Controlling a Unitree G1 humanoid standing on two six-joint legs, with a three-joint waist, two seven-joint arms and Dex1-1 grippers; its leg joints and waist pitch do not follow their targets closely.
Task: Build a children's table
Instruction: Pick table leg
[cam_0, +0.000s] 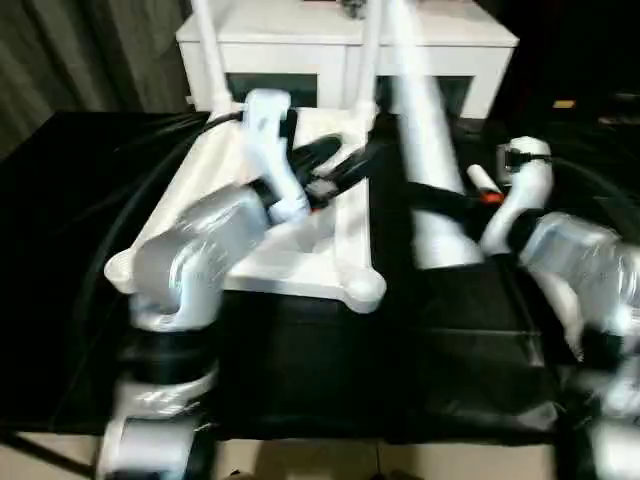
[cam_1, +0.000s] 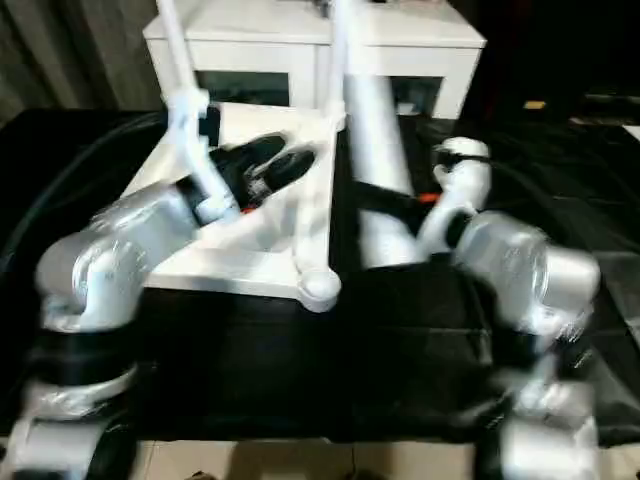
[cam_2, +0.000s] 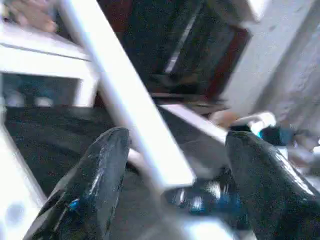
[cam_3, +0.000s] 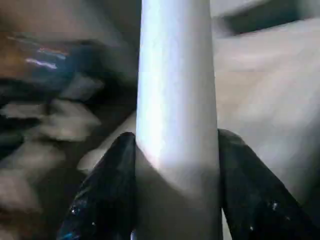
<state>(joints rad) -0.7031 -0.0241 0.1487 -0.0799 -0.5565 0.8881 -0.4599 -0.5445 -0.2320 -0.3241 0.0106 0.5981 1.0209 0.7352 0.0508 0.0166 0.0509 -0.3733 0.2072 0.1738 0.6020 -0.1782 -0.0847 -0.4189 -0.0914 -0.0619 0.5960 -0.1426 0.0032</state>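
Tabletop (cam_0: 300, 265) lies upside down, centre of black cloth. Right gripper (cam_3: 175, 165) clenched on loose leg (cam_0: 425, 150), right of top. Left gripper (cam_2: 175, 165) spread wide above top. Step: leg fitting. Next: steer leg foot into empty corner socket (cam_0: 362, 288).

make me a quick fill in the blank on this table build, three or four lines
1. The right gripper is shut on a white table ____.
2. The left gripper has its fingers ____, not gripping.
3. The table top lies on a ____ cloth.
4. Behind it stands a white ____ with dark glass openings.

Missing words: leg; open; black; cabinet
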